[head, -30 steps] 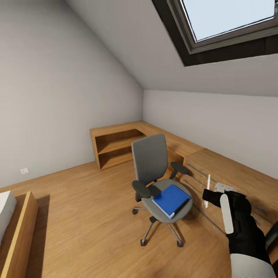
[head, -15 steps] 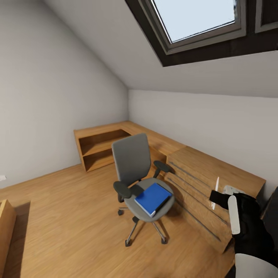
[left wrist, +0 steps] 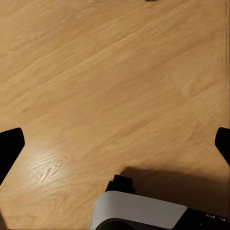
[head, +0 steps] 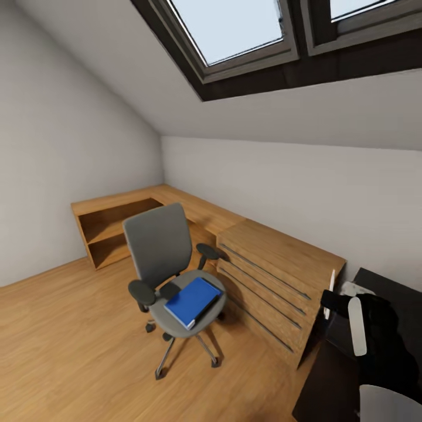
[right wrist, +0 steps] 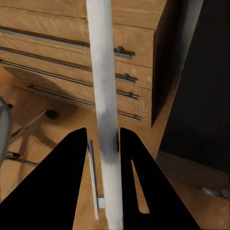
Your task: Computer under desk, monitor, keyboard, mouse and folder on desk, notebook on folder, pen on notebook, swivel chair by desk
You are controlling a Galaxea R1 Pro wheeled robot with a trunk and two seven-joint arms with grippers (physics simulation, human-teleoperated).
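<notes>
Folder point(head: 193, 301) flat on the chair point(head: 170, 275) seat, chair on the floor point(head: 70, 346) just beside the dresser point(head: 275, 275), shelves point(head: 111, 225) in the corner behind. Desk point(head: 334, 375) edge at lower right, next to the dresser. Right gripper point(right wrist: 101, 139) clamped on a thin white rod, probably the pen point(right wrist: 104, 96), held upright in front of the dresser drawers. Left gripper point(left wrist: 115, 143) has its fingers point(left wrist: 9, 143) wide apart over bare floor.

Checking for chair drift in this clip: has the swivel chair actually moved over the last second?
No. The swivel chair keeps its place against the oak dresser; the camera panned right.
</notes>
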